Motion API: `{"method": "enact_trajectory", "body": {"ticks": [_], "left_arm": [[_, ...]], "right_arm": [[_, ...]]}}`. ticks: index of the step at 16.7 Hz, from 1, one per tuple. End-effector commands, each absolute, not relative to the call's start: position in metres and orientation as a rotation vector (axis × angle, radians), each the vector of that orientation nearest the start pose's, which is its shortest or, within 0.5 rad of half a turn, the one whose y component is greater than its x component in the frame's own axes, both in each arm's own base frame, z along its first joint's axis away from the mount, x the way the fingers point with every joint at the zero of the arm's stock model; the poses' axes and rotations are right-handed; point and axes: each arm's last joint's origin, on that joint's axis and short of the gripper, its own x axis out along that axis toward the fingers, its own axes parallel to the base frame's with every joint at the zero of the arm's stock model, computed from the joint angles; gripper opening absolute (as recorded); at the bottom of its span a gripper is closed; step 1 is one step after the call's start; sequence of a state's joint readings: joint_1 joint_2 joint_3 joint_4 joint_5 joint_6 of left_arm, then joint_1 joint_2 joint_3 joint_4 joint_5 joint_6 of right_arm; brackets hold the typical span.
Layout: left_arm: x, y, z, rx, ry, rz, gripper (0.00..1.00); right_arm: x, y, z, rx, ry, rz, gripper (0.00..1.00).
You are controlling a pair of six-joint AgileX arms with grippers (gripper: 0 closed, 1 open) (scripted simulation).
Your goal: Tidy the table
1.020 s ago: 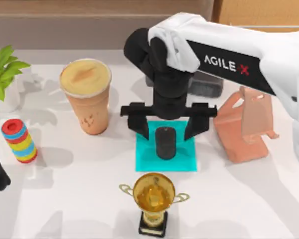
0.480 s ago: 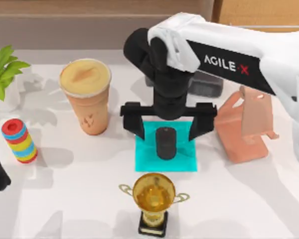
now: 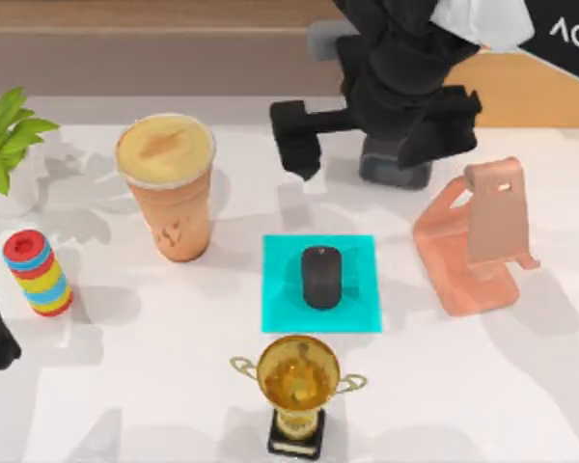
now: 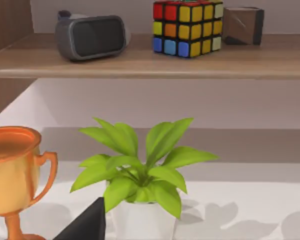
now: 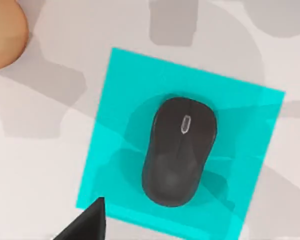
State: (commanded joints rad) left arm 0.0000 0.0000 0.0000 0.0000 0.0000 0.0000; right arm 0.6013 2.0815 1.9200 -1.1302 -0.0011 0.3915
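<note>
Mouse (image 3: pixel 320 277) lies on cyan mat (image 3: pixel 321 284) amid cup (image 3: pixel 167 185), trophy (image 3: pixel 297 390) and stand (image 3: pixel 475 236); right claw (image 3: pixel 378 133) spread above.

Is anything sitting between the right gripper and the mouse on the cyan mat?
Nothing visible. The right gripper, fingers open, hangs toward the table's back edge; only bare tabletop and mat lie between it and the mouse. The cup and phone stand flank the mat.
</note>
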Motion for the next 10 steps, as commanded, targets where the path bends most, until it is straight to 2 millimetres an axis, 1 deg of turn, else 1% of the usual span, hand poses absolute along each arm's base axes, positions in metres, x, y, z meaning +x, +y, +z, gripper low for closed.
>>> {"method": "enact_trajectory", "body": {"ticks": [2,3,4,5,7,10], "left_arm": [[0.106,-0.001,0.160,0.000,0.000,0.000,1.00],[0.106,-0.001,0.160,0.000,0.000,0.000,1.00],[0.106,-0.001,0.160,0.000,0.000,0.000,1.00],[0.106,-0.001,0.160,0.000,0.000,0.000,1.00],[0.106,-0.001,0.160,0.000,0.000,0.000,1.00],[0.106,-0.001,0.160,0.000,0.000,0.000,1.00]], "right_arm": [[0.346,0.214,0.284,-0.121,1.243,0.325,1.00],[0.341,0.193,0.292,-0.153,1.220,0.338,1.00],[0.335,0.171,0.295,-0.187,1.209,0.343,1.00],[0.329,0.148,0.294,-0.219,1.210,0.341,1.00],[0.314,0.100,0.280,-0.272,1.244,0.324,1.00],[0.281,0.034,0.241,-0.306,1.351,0.292,1.00]]}}
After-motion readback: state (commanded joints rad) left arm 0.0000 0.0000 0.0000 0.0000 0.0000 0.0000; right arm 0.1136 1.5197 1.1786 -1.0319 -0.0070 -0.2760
